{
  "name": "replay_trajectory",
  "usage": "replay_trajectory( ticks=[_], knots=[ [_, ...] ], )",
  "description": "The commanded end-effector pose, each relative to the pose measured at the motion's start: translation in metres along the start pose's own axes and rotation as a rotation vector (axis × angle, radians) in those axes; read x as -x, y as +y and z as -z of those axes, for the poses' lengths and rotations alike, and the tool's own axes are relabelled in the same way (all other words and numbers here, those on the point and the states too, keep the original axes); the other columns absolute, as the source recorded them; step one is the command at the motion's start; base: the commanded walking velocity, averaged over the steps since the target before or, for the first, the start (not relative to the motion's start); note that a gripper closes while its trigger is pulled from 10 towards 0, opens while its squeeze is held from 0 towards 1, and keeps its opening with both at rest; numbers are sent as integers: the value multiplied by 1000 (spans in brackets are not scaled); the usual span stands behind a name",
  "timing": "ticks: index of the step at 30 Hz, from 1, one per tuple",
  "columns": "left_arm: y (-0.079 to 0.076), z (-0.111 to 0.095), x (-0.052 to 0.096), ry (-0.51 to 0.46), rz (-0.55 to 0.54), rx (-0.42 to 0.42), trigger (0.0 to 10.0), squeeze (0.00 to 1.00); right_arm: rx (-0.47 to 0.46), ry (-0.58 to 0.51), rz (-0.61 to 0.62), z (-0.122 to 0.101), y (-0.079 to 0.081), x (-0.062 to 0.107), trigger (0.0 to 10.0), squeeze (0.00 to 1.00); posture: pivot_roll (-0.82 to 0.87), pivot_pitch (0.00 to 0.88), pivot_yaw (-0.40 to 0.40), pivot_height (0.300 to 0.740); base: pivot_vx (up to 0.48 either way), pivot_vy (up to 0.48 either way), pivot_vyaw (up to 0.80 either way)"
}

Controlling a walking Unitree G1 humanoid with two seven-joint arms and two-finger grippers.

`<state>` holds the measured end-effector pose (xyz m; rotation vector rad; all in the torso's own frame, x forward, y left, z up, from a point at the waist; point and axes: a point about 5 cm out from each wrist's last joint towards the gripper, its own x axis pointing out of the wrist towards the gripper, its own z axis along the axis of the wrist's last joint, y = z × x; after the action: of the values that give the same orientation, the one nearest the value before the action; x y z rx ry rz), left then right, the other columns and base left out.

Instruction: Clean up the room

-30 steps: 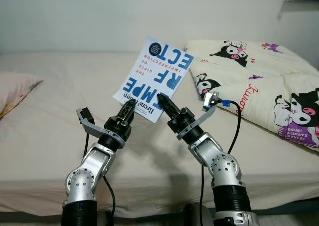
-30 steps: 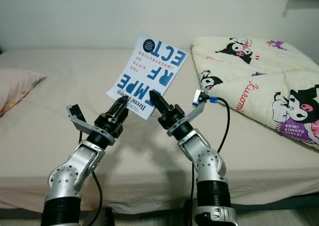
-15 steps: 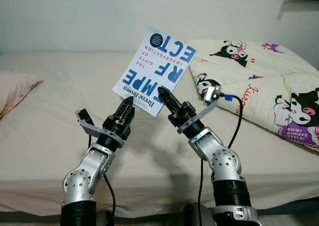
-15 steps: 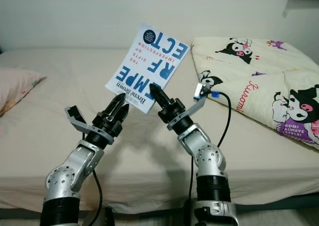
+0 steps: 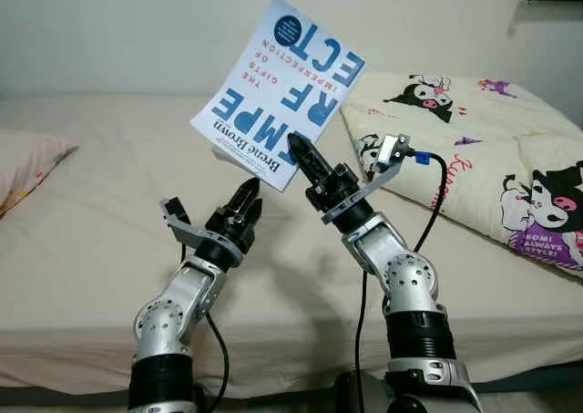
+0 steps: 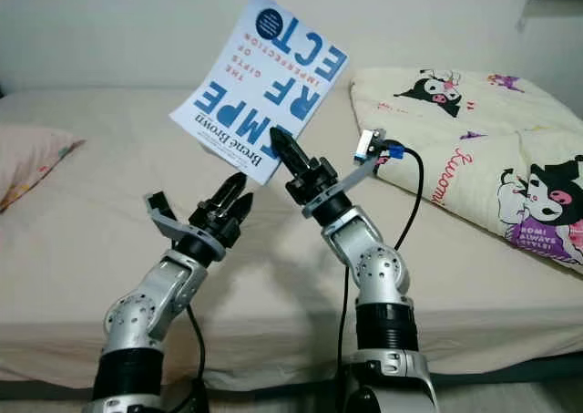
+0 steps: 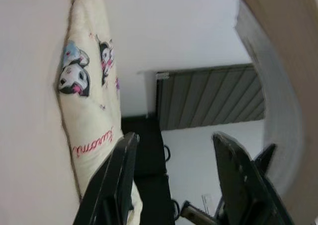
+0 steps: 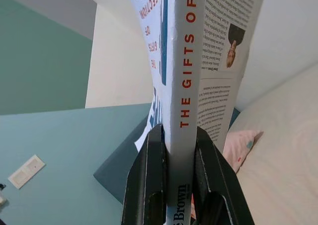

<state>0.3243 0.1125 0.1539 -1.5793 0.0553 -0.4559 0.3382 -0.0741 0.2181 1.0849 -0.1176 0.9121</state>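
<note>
Lifted toward upper centre, the book [image 5: 281,94] stays clamped in the right gripper [image 5: 301,150], left gripper [image 5: 246,199] released; carry it level.

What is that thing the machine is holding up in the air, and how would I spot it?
Look above the beige bed, left of the cartoon-print quilt. There the right claw pinches a white paperback book by its spine, holding it up tilted. Its big blue upside-down letters set it apart from all the soft bedding around it; the left claw sits open just below, not touching.
</note>
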Motion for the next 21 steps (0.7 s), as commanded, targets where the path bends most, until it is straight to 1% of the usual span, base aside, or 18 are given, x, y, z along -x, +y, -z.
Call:
replay_trajectory(
  ticks=[1,3,5,7,8,9,10,11,12,13,14,15,17,19,20,21],
  knots=[
    [1,5,-3,-37,14,84,10000,0,-68,-16,-54,16,9,-6,0,0,-9,30,-51,560,0,0,0],
    [0,4,-2,-41,18,85,10000,0,-69,-16,-50,16,9,-6,0,0,-9,30,-51,560,0,0,0],
    [4,-5,6,-72,6,93,10000,0,-67,-24,-43,15,8,-4,0,0,-11,31,-47,560,0,0,0],
    [4,-5,6,-72,6,93,10000,0,-67,-24,-43,15,8,-4,0,0,-11,31,-47,560,0,0,0],
    [6,-7,10,-75,0,85,10000,0,-65,-28,-41,14,7,-4,0,0,-10,30,-47,560,0,0,0],
    [7,-10,17,-54,-8,30,10000,0,-60,-34,-39,12,7,-3,0,0,-8,30,-47,560,0,0,0],
    [7,-10,17,-54,-8,30,10000,0,-60,-34,-39,12,7,-3,0,0,-8,30,-47,560,0,0,0],
    [9,-13,24,-28,-35,-89,10000,0,-56,-40,-36,10,6,-2,0,0,-8,28,-49,560,0,0,0],
    [10,-16,29,-6,-56,-176,10000,0,-52,-45,-34,8,5,-2,0,0,-8,28,-49,560,0,0,0],
    [11,-20,34,15,-73,-297,10000,0,-49,-49,-32,6,5,-1,0,0,-5,27,-50,560,0,0,0],
    [11,-23,36,27,-81,-369,10000,0,-47,-51,-31,4,4,0,0,0,-5,27,-50,560,0,0,0],
    [11,-23,36,27,-81,-369,10000,0,-47,-51,-31,4,4,0,0,0,-5,27,-50,560,0,0,0],
    [12,-26,41,88,-89,-521,10000,0,-41,-55,-28,1,3,2,0,0,4,23,-59,560,0,0,0],
    [15,-26,46,141,-88,-605,10000,0,-38,-59,-27,-1,2,4,0,0,5,20,-60,560,0,0,0],
    [16,-26,47,157,-87,-624,10000,0,-37,-60,-26,-2,2,4,0,0,5,20,-60,560,0,0,0],
    [16,-26,47,157,-87,-624,10000,0,-37,-60,-26,-2,2,4,0,0,5,20,-60,560,0,0,0]
  ],
)
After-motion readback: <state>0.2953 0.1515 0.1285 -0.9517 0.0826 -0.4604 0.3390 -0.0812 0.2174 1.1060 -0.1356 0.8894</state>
